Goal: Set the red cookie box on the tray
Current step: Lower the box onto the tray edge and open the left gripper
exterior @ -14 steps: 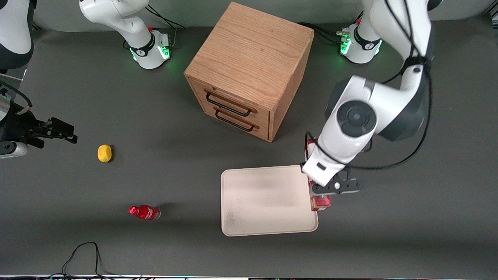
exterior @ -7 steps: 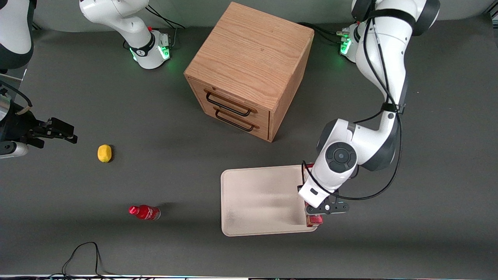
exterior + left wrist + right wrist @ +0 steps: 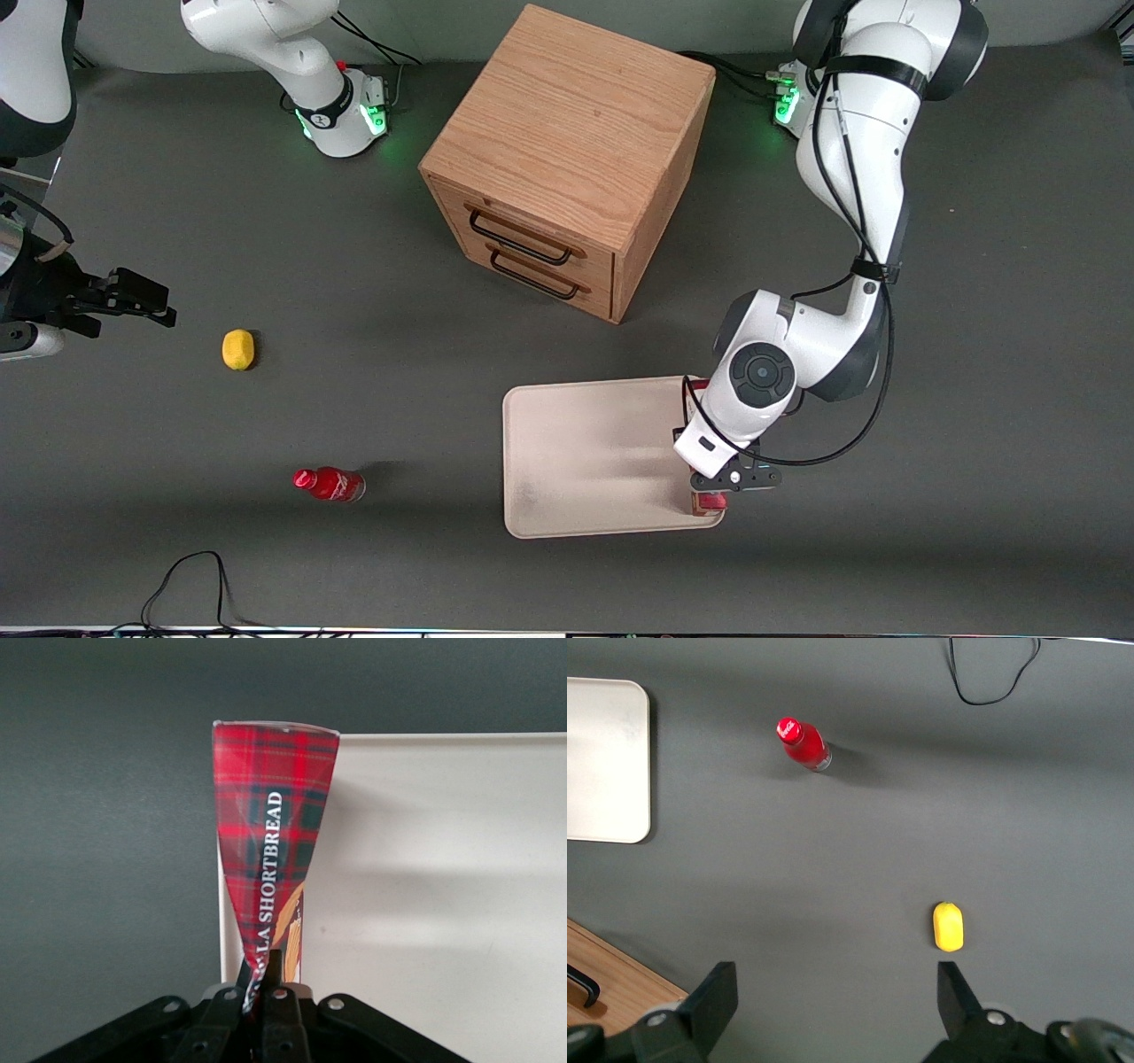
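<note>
Cabinet [image 3: 567,159] of wood fills the upper centre of the front view. Lower right of centre lies the tray [image 3: 585,461]; at its right edge the gripper [image 3: 713,496] pinches the red cookie box [image 3: 275,859] edge-on by a narrow side, its long axis running along the tray's right rim.

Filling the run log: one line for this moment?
gripper: shut on red cookie box | box: on edge, over tray rim at working arm's end | release: not yet

You have one red cookie box [image 3: 273,859] (clamped in the gripper [image 3: 264,985]), one tray [image 3: 585,461], one drawer cabinet [image 3: 567,159], one red bottle [image 3: 330,484], one yellow fruit [image 3: 237,349].
</note>
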Controlling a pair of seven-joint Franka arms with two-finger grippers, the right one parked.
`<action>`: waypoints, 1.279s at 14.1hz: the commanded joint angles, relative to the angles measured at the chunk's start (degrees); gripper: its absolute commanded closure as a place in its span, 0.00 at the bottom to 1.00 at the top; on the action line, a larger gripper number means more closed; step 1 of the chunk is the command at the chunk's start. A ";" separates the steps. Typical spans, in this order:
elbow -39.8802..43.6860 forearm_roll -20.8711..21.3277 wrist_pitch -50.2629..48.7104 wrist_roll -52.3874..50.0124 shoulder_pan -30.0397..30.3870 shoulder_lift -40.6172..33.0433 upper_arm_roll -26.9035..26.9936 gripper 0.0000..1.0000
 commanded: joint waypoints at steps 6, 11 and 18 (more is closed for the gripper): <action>-1.36 -0.27 0.16 -1.97 -0.39 -1.45 0.47 0.00; -1.28 -0.62 -10.00 -2.16 -0.30 -8.11 0.47 0.00; -2.15 -0.44 -36.91 -0.92 5.57 -31.40 -0.75 0.00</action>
